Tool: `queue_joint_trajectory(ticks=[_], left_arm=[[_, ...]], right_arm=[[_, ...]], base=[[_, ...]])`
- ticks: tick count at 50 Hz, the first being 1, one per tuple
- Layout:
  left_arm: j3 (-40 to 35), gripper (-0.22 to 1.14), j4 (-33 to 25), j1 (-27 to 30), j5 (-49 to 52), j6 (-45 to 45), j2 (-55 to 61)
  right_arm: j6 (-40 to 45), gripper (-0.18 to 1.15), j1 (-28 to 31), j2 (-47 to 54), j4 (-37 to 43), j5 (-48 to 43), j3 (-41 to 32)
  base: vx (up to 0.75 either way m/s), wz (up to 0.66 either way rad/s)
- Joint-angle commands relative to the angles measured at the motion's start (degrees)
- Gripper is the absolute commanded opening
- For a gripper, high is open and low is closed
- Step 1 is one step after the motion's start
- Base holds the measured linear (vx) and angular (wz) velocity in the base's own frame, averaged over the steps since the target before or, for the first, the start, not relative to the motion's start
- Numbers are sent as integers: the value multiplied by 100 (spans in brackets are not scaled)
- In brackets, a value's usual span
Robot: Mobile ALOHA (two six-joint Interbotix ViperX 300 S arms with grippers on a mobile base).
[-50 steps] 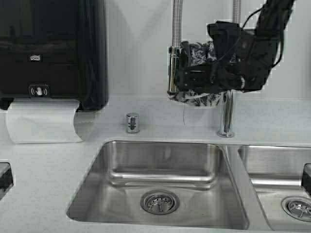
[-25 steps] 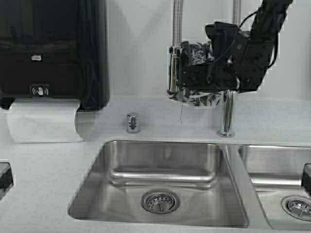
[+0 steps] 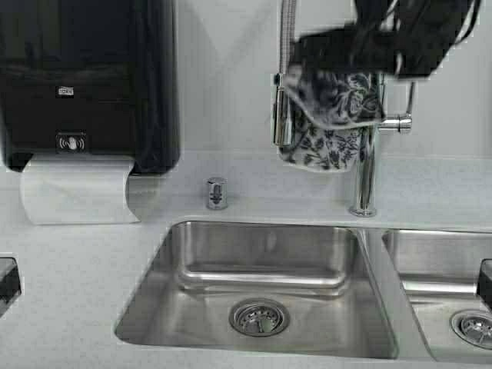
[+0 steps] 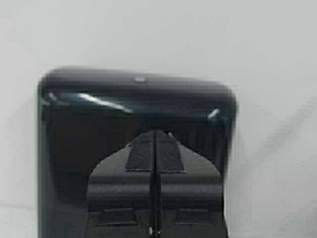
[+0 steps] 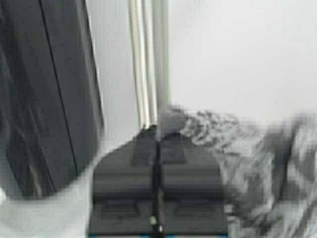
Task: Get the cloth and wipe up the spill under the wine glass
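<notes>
While our right gripper pinches the cloth up beside the faucet, our left gripper sits closed facing the dispenser.

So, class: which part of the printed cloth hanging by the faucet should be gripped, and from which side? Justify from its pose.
Grip the cloth at its bunched top fold, coming from the robot's side of the faucet, as the right gripper does, shut on it. It hangs limp by the faucet, so the top is gathered thick enough to pinch; the loose lower edge would probably slip.
</notes>
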Motion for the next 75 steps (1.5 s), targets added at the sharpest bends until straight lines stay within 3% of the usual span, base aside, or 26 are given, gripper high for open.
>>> queue_joint_trajectory(ticks=[1,15,34,53,60,75], left_arm=[[-18,2,0,0,229,-18,-9],[114,2,0,0,563,9,-519],[114,2,0,0,1389,18,-782],[141,2,26,-26,1688,18,-1134],[123,2,97,-290,1749,35,-1134],[97,2,185,-404,1793,44,-1178]], right_arm=[[-18,7,26,-976,-35,308,-70],[-26,7,220,-2435,-211,1257,-193],[-642,7,246,-3278,-141,1556,229],[-1415,7,264,-3340,510,1608,413],[-1644,7,343,-3340,773,1608,519],[-2742,7,501,-3401,1705,1521,589]], base=[[-1,1],[0,1],[-1,6],[-1,14],[0,25],[-2,35]])
